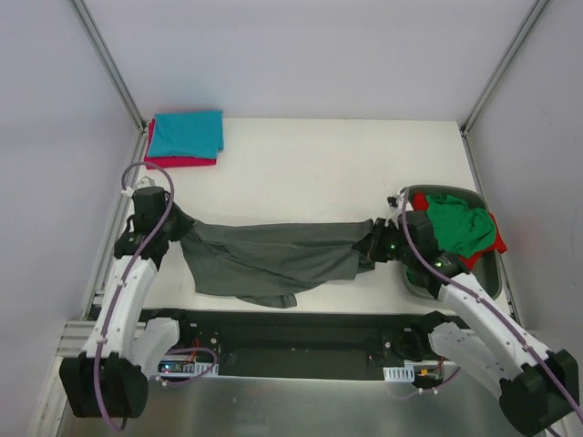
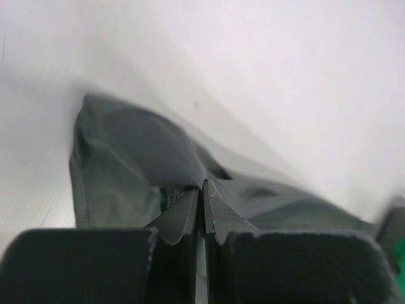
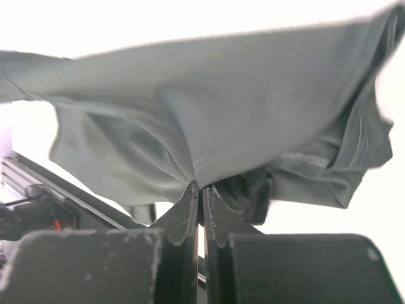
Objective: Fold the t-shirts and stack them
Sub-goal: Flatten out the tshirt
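Top external | left end effector (image 1: 182, 229), right end effector (image 1: 369, 244) clench grey t-shirt (image 1: 273, 259) | tub (image 1: 446, 189) beside right

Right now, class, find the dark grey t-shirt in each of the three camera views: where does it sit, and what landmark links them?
Top external: dark grey t-shirt stretched across the near middle of the white table, between left gripper and right gripper.
Left wrist: centre and lower left, pinched in the shut jaws.
Right wrist: spanning the upper frame, pinched in the shut jaws.
Shared landmark: the white table around it.
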### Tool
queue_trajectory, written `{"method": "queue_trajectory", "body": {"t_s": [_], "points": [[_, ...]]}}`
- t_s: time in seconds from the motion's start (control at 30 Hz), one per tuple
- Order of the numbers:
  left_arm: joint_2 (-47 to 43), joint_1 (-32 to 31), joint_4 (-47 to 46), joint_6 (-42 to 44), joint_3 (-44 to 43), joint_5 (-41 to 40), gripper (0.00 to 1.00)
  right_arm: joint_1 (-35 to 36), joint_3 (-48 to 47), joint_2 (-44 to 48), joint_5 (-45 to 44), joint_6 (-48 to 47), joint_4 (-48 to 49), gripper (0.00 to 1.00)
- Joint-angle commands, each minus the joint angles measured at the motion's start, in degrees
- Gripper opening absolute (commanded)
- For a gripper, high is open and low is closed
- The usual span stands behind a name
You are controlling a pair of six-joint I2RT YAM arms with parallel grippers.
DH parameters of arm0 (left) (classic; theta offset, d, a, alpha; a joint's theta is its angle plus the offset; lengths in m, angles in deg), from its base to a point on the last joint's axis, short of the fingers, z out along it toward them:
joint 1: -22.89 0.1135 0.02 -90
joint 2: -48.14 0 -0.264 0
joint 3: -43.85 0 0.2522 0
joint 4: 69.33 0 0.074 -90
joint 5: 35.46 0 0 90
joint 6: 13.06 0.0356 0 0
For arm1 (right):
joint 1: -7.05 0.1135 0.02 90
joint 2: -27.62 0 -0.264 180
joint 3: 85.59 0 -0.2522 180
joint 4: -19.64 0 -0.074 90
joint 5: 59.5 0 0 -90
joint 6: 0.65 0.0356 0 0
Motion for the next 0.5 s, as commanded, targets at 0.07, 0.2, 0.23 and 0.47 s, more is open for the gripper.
{"method": "queue_trajectory", "body": {"t_s": [0.07, 0.2, 0.23, 0.47], "points": [[-15.64, 0.3, 2.82, 0.24, -10.55, 2.77, 0.0, 0.07, -16.7, 11.48, -3.81, -7.65, -14.22, 0.01], [-19.69, 0.3, 6.08, 0.24, -21.71, 4.8, 0.0, 0.07, -27.6, 16.85, -6.71, -10.38, -21.7, 0.01], [-20.31, 0.21, 6.52, 0.15, -25.13, 5.15, 0.0, 0.15, -30.67, 17.82, -6.8, -10.99, -22.84, 0.01], [-18.91, 0.3, 11.09, 3.93, -50.09, 4.36, 0.0, 0.07, -53.17, 17.48, -1.1, -14.95, -29.7, 0.01]]}}
